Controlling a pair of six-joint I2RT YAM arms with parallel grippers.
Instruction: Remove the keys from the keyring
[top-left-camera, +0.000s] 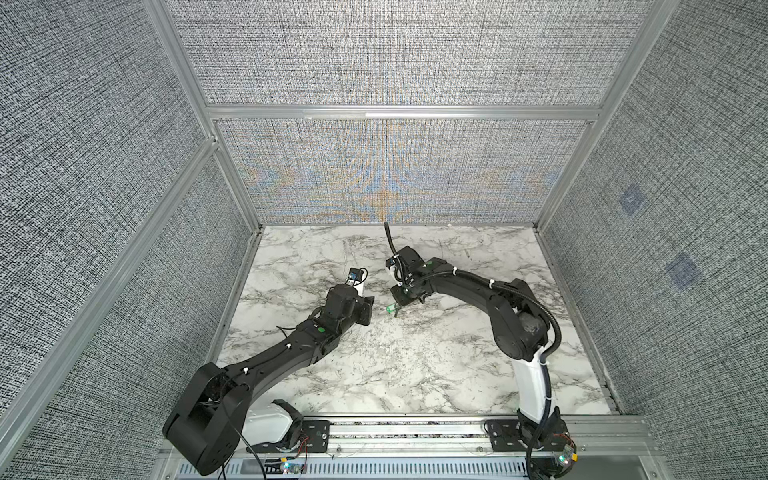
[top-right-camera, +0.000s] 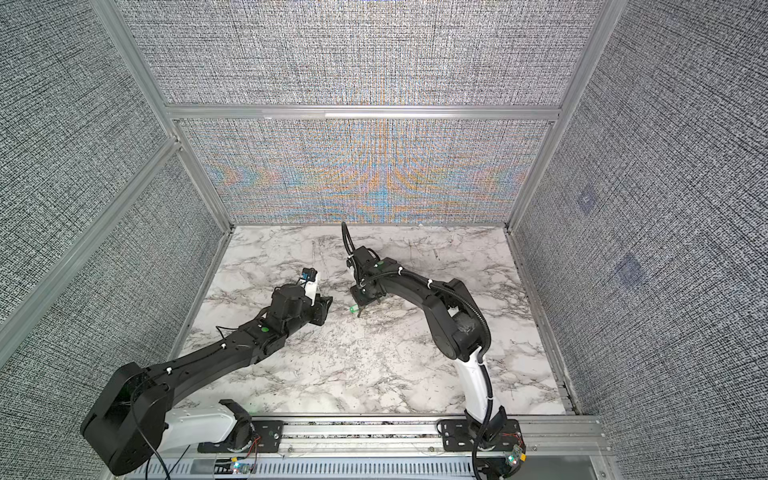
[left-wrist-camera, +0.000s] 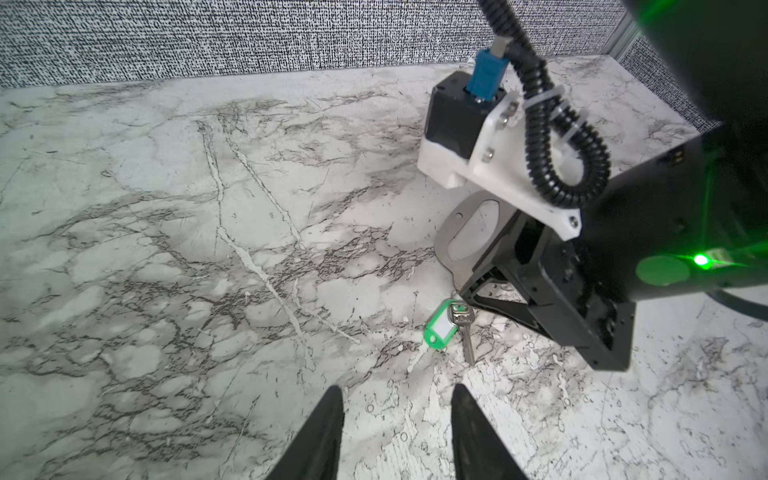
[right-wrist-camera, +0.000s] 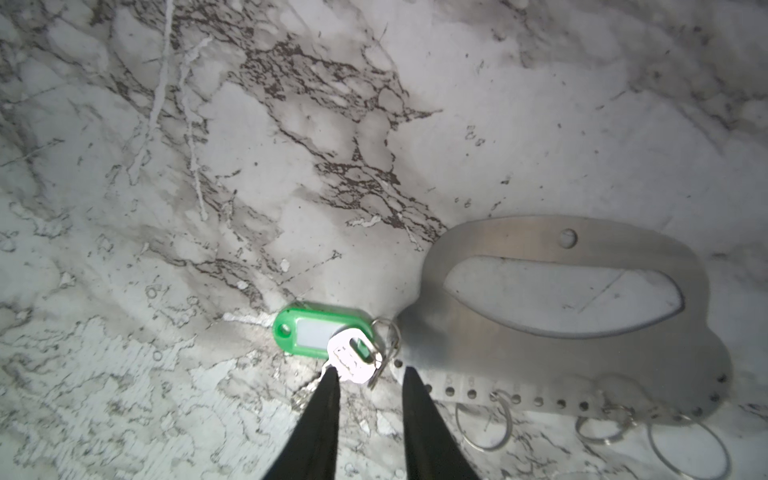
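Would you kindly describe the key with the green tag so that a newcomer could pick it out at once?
Near the middle of the marble table lies a flat grey keyring, by the right gripper. At one end of its row of small holes sits a small silver key. It alone carries a green tag; the other rings in view look empty.

One key (right-wrist-camera: 351, 365) shows, with one green tag (right-wrist-camera: 307, 332), both on one small ring (right-wrist-camera: 392, 332). There is one keyring (right-wrist-camera: 498, 241), a flat plate with one long oval slot and one lone round hole. At least three empty split rings (right-wrist-camera: 482, 448) hang from its holed edge; blur hides any more. Two hands: left hand (left-wrist-camera: 397, 390), right hand (right-wrist-camera: 370, 372). One bench (top-left-camera: 415, 374).
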